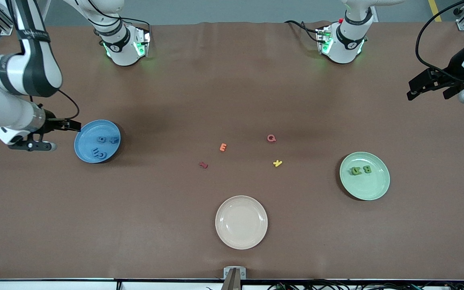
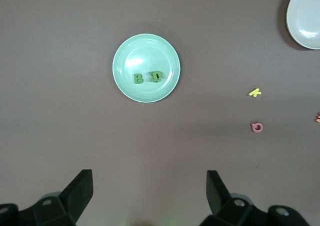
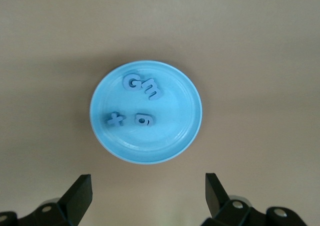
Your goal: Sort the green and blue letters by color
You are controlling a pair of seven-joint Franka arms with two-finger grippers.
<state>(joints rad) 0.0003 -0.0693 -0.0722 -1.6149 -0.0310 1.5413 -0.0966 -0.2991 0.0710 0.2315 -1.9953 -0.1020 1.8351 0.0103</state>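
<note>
Several blue letters (image 3: pixel 152 90) lie in the blue plate (image 3: pixel 185 131) toward the right arm's end of the table; the front view shows these blue letters (image 1: pixel 101 139) on the same blue plate (image 1: pixel 83 139). A green B (image 2: pixel 138 78) and another green letter (image 2: pixel 156 76) lie side by side in the green plate (image 2: pixel 145 50), which is the green plate (image 1: pixel 370 187) toward the left arm's end. My right gripper (image 1: pixel 73 125) (image 3: pixel 147 181) hangs open and empty just off the blue plate's rim. High over the table's edge, my left gripper (image 1: pixel 415 90) (image 2: pixel 149 178) is open and empty, well away from the green plate.
A cream plate (image 1: pixel 241 222) stands near the front camera at mid-table. Loose on the cloth between the plates lie an orange E (image 1: pixel 223 147), a pink Q (image 1: pixel 271 138), a red letter (image 1: pixel 203 164) and a yellow letter (image 1: pixel 277 163).
</note>
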